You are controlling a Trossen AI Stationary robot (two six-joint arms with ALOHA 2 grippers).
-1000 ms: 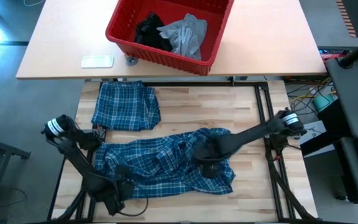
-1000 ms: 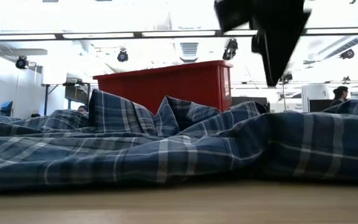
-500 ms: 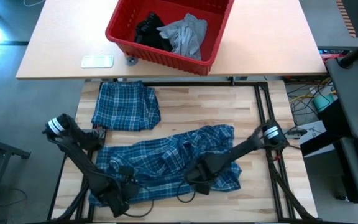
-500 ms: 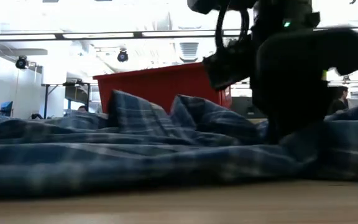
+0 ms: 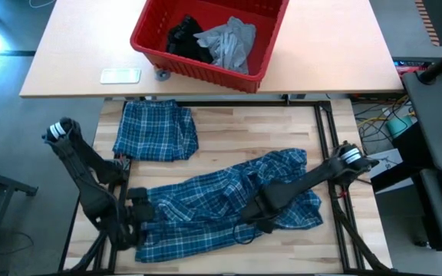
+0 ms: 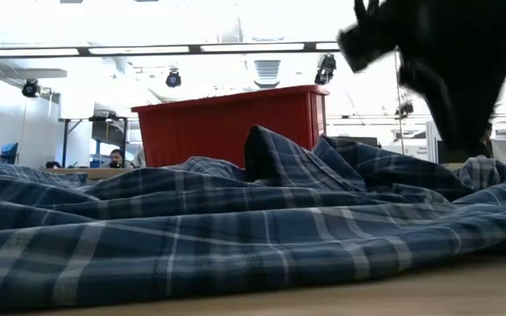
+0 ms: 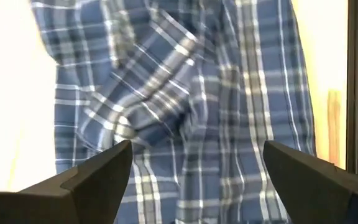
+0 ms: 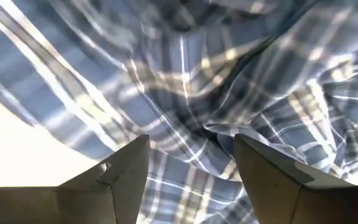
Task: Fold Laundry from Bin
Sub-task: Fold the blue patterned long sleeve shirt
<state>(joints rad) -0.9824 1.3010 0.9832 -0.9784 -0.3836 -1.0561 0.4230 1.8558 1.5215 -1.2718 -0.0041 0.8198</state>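
Lying: the shirt (image 5: 221, 207) sprawls crumpled across the lower middle of the high view, on the wooden desk (image 5: 244, 134), between the two arms.
Left tool: the left tool (image 5: 135, 218) sits at the lower left of the high view, at the shirt's left edge; in its wrist view the fingers (image 7: 86, 180) are spread wide, with plaid cloth (image 7: 185, 106) filling the gap ahead of them and nothing caught between.
Right tool: the right tool (image 5: 258, 217) is low, right of centre in the high view, down on top of the shirt's right half; in its wrist view the fingers (image 8: 120, 177) stand partly apart over bunched cloth (image 8: 191, 81). Whether they pinch a fold I cannot tell.
Low view: the shirt (image 6: 235, 228) fills the lower half of the frame in ridges, a dark arm (image 6: 455, 61) coming down at the upper right.
Folded piece: a second plaid piece (image 5: 156, 130) lies folded flat at the upper left of the wooden desk, apart from both tools.
Bin: the red bin (image 5: 148, 34) stands at top centre on the pale desk (image 5: 328, 54) behind, holding a grey garment (image 5: 229, 42) and, just left of it, a black garment (image 5: 184, 37).
Other: a pale flat object (image 5: 120, 75) lies left of the bin.
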